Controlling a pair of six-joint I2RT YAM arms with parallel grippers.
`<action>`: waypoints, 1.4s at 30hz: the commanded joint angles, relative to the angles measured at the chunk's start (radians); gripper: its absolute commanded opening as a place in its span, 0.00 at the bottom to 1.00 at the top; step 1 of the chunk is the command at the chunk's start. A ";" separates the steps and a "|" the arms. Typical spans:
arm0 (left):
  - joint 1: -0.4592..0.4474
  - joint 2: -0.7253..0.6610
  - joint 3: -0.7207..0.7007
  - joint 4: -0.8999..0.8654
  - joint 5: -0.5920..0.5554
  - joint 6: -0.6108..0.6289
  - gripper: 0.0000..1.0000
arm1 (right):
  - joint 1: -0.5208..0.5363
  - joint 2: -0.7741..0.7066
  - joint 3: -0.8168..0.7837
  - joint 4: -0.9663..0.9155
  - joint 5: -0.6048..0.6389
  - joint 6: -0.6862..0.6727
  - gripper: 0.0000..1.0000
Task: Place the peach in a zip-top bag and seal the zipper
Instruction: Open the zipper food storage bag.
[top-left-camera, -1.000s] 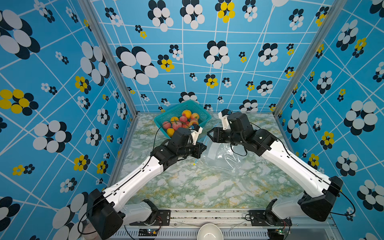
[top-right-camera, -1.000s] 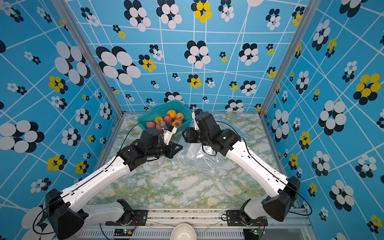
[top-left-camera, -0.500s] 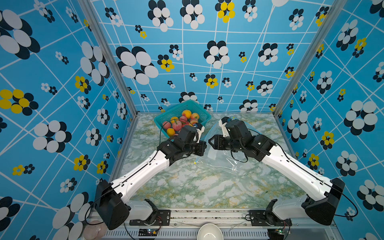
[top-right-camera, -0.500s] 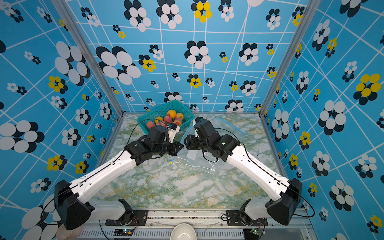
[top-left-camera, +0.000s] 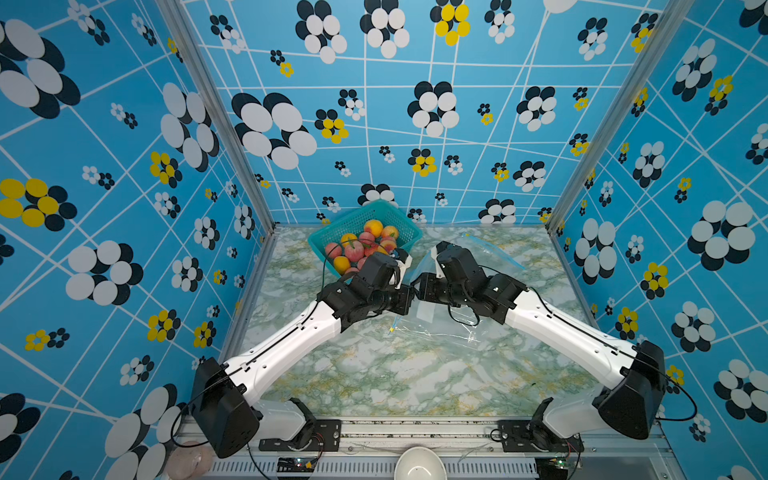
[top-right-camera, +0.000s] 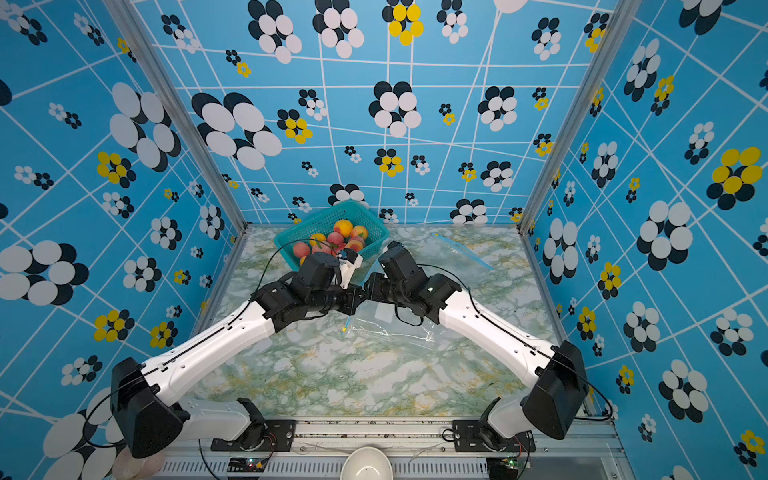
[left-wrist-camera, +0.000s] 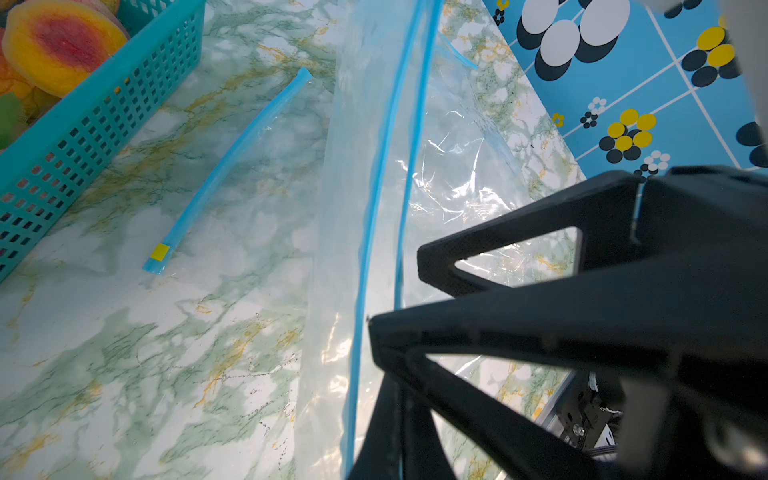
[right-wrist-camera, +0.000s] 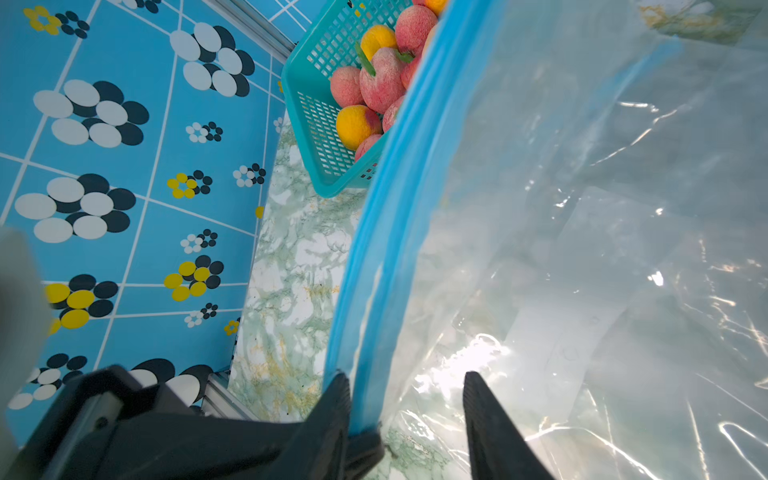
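The clear zip-top bag (top-left-camera: 436, 328) (top-right-camera: 386, 328) lies mid-table with its blue zipper edge (left-wrist-camera: 374, 208) (right-wrist-camera: 395, 208) lifted. My left gripper (top-left-camera: 409, 297) (top-right-camera: 357, 299) (left-wrist-camera: 395, 415) is shut on that edge. My right gripper (top-left-camera: 417, 284) (top-right-camera: 368, 289) (right-wrist-camera: 405, 378) meets it tip to tip, with its jaws open astride the zipper strip, which lies against one finger (right-wrist-camera: 338, 399). Several peaches (top-left-camera: 353, 249) (top-right-camera: 334, 239) (right-wrist-camera: 382, 83) sit in the teal basket (top-left-camera: 353, 222) (top-right-camera: 320, 224) just behind the left wrist.
A second zip-top bag (top-left-camera: 490, 249) (top-right-camera: 461, 251) (left-wrist-camera: 224, 174) lies flat at the back right of the marble table (top-left-camera: 374, 374). A white bowl (top-left-camera: 419, 465) sits below the front rail. Patterned blue walls close three sides.
My right gripper has moved in toward the left one along the bag's top edge and its jaws have narrowed. The left gripper stays shut on the bag.
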 joint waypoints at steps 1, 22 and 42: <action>-0.016 -0.005 0.025 -0.003 -0.010 0.031 0.00 | 0.001 0.014 -0.020 0.032 0.044 0.045 0.42; -0.002 -0.046 -0.048 0.022 -0.032 0.019 0.00 | -0.023 0.009 -0.076 0.024 0.050 0.044 0.00; 0.175 -0.133 -0.185 0.109 0.134 -0.085 0.38 | -0.059 -0.043 -0.136 0.036 -0.010 -0.042 0.00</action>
